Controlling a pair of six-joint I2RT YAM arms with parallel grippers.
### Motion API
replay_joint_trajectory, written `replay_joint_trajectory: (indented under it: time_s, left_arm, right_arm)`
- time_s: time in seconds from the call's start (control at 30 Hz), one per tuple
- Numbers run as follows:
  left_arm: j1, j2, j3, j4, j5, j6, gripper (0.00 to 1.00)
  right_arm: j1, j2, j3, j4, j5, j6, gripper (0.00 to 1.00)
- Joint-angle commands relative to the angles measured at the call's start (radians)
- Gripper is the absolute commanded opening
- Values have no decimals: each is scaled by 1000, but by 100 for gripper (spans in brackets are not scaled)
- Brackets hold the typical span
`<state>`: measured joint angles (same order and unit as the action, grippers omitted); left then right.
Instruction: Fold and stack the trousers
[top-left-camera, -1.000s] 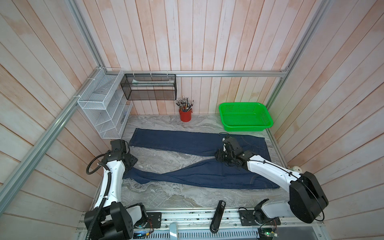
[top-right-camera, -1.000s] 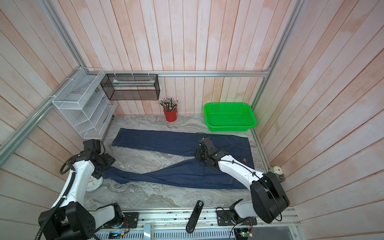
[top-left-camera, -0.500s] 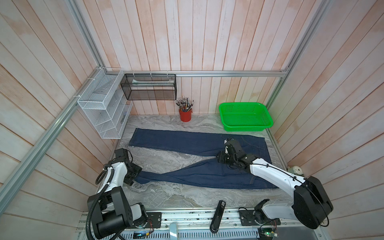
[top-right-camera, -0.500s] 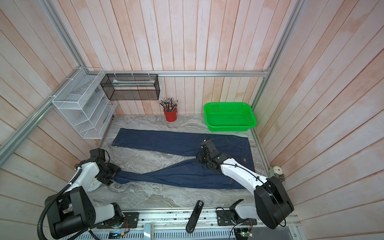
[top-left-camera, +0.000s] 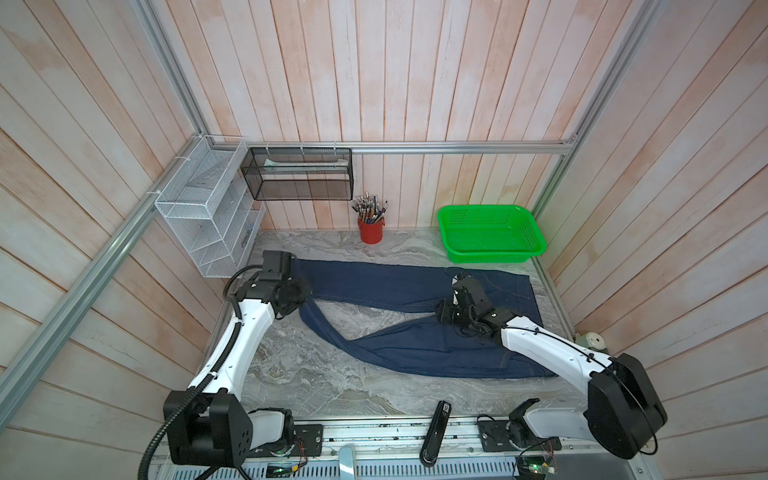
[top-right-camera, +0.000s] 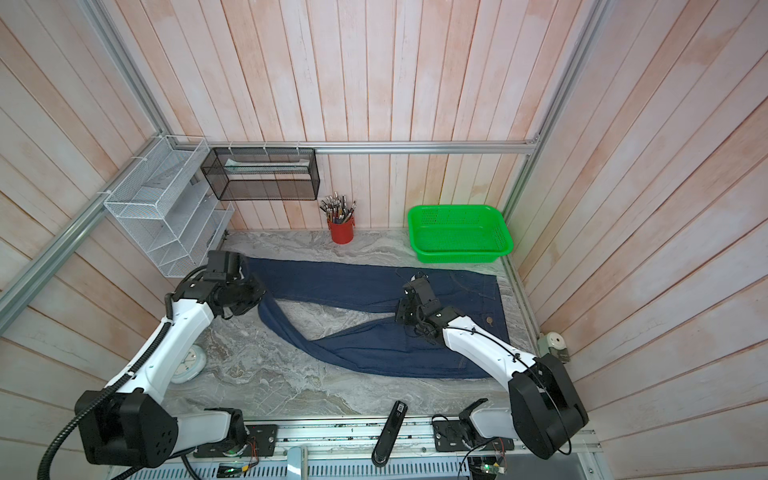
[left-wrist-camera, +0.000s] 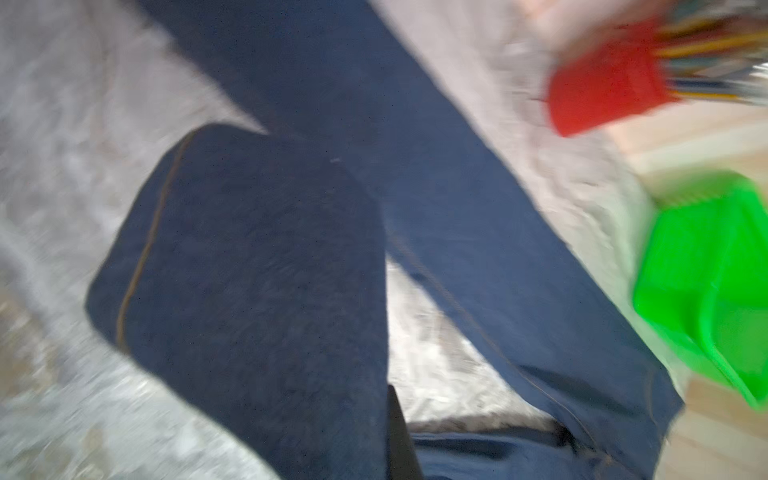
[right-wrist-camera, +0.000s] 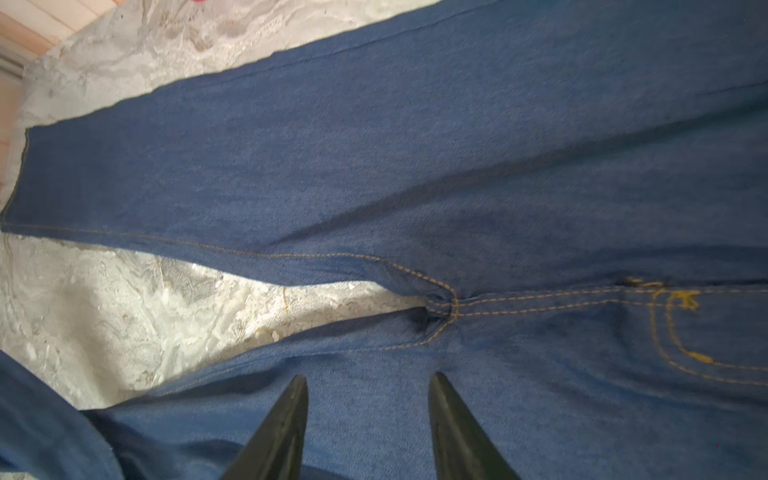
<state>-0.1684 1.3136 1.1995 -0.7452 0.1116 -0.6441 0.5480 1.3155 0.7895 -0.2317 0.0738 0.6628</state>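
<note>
Robot lab test cell: plank-clad walls (top-left-camera: 374, 83) on aluminium framing (top-left-camera: 457, 147), marble-look bench (top-left-camera: 316, 386), two arms (top-left-camera: 245, 332) bolted to front rail (top-left-camera: 374, 432), white wire rack (top-left-camera: 199, 216), red pencil cup (top-left-camera: 370, 231), green basket (top-left-camera: 494, 257).

**Plank-walled cell, marble-look table**

Pale pink-white wooden plank walls (top-left-camera: 374, 83) close three sides, the planks vertical at the back. A silver aluminium frame rail (top-left-camera: 457, 147) crosses the back wall. Grey-white marble-pattern tabletop (top-left-camera: 332, 386). A white wire-mesh shelf unit (top-left-camera: 208, 220) is fixed in the left corner, a black mesh wall basket (top-left-camera: 297, 178) just beside it. Red cup of pens (top-left-camera: 370, 235) against the back wall, bright green perforated plastic basket (top-left-camera: 490, 257) in the back right corner. Round white clock (top-right-camera: 193, 359) at the left table edge. Black bar-shaped handheld item (top-left-camera: 434, 434) at the front edge. Even, diffuse light.
</note>
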Motion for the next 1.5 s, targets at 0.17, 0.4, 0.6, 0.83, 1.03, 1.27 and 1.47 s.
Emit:
replay_joint_trajectory:
  time_s: [0.17, 0.4, 0.6, 0.83, 1.03, 1.27, 1.47]
  left_arm:
    - [-229, -97, -37, 136, 325, 395, 0]
    - [-230, -417, -260, 138, 393, 753, 0]
    - [-230, -473, -283, 113, 406, 814, 0]
    - [-230, -457, -283, 89, 465, 916, 3]
    - [-230, -432, -264, 44, 502, 993, 3]
    - [-232, -428, -267, 47, 548, 1026, 3]
    - [-230, -430, -272, 59, 555, 1034, 3]
  right_arm:
    - [-62, -79, -24, 0, 73, -24, 49]
    - [-100, -82, -19, 18, 38, -46, 48]
    - [-30, -130, -148, 460, -272, -197, 51]
    - [50, -128, -276, 966, -572, -500, 55]
    - [96, -18, -184, 1044, -803, -596, 59]
    - [178, 111, -64, 1015, -893, -643, 60]
    - [238, 179, -9, 1006, -900, -621, 49]
